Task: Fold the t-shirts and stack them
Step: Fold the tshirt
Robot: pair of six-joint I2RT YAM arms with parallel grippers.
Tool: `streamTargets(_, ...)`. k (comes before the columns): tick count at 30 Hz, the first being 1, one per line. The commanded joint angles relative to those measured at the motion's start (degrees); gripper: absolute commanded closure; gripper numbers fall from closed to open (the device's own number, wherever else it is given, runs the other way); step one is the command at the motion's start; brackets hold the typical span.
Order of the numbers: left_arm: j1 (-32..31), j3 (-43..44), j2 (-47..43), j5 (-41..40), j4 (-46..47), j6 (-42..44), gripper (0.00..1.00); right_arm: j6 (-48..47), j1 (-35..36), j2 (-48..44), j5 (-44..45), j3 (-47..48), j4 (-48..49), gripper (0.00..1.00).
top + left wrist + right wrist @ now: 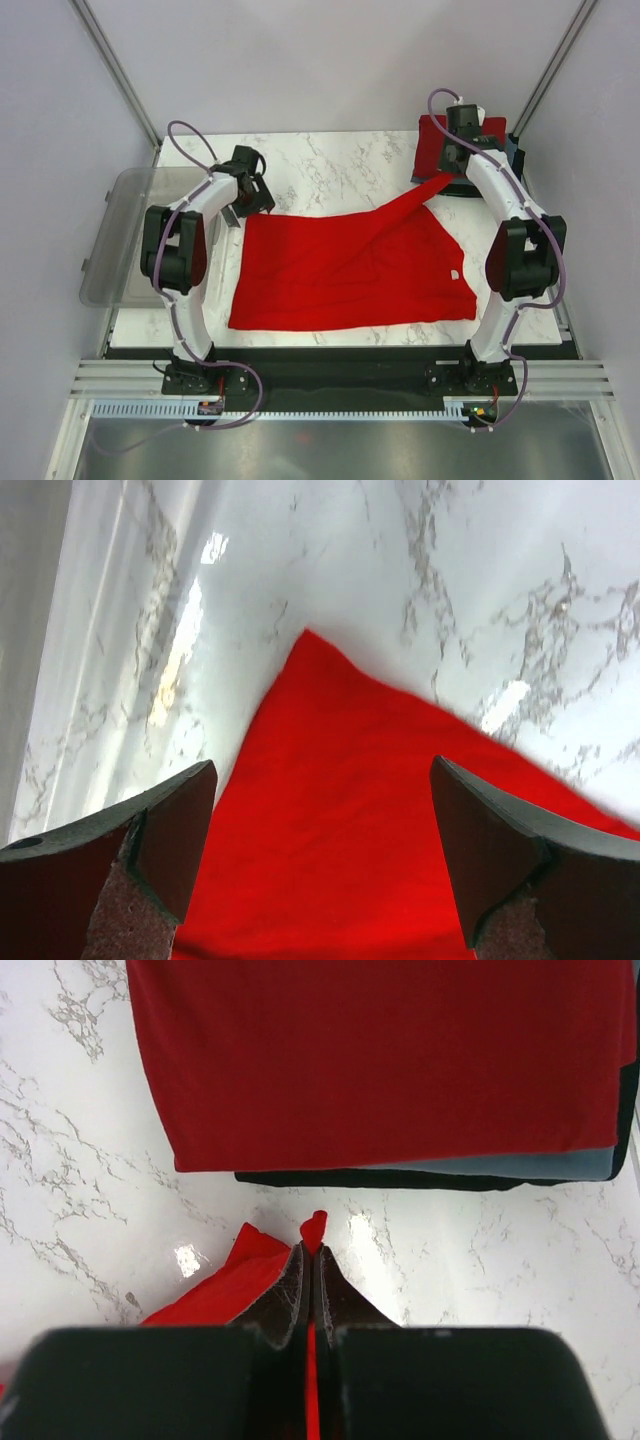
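Just beyond right claw (pixel 311 1250), shirt stack (pixel 380 1060)

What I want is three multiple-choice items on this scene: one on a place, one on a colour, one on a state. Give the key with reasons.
1. Where does the folded stack lie on the table?
A. far right corner
B. near left corner
C. centre

2. What colour is the top tee of that stack?
A. black
B. red
C. grey-blue

3. How is the right gripper?
A. open over bare marble
B. shut on nothing
C. shut on the spread red t-shirt

Key: 1 A, the top view shows it at the far right; 2 B, red lies over grey-blue and black edges; 3 C, red cloth is pinched between its closed fingers.
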Motion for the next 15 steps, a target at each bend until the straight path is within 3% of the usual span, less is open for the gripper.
streamTargets(1, 0.85, 6.09, 3.24, -2.82, -0.74, 2.10, 0.06, 0.56, -0.25, -3.50, -3.69, -1.31, 3.20, 1.00)
streamTargets(7, 1.29, 11.02, 8.33, -3.26, -1.36, 1.58, 0.09, 1.17, -0.25, -4.73, -7.21, -3.95, 5.13, 1.00)
streamTargets(15, 1.29, 11.38, 11.24, -1.59, -1.62, 0.17, 0.25, 1.17, -0.25, -4.91, -8.27, -5.18, 6.01, 1.00)
